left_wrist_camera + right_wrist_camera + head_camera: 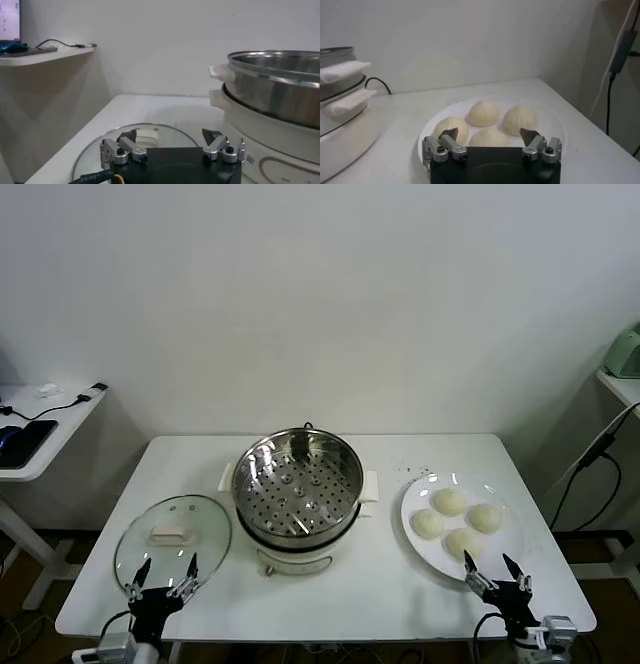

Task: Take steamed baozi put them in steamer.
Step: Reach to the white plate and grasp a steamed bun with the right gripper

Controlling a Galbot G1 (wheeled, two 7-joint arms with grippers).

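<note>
Several cream-white steamed baozi (450, 501) (483, 113) lie together on a round white plate (412, 506) at the table's right. The steamer (297, 480), a shiny steel pot with a perforated tray on a cream base, stands mid-table with nothing in it. My right gripper (497, 570) (489, 135) hovers open at the front edge, just short of the nearest bun (489, 137). Low at the front left, my left gripper (164, 573) (170, 136) is open over the near rim of the glass lid, and the steamer's wall (280, 87) rises beside it.
A round glass lid (172, 537) with a white knob lies flat at the table's front left. A side desk (40, 424) with a cable and dark devices stands off the left. A cable hangs at the far right (598, 452).
</note>
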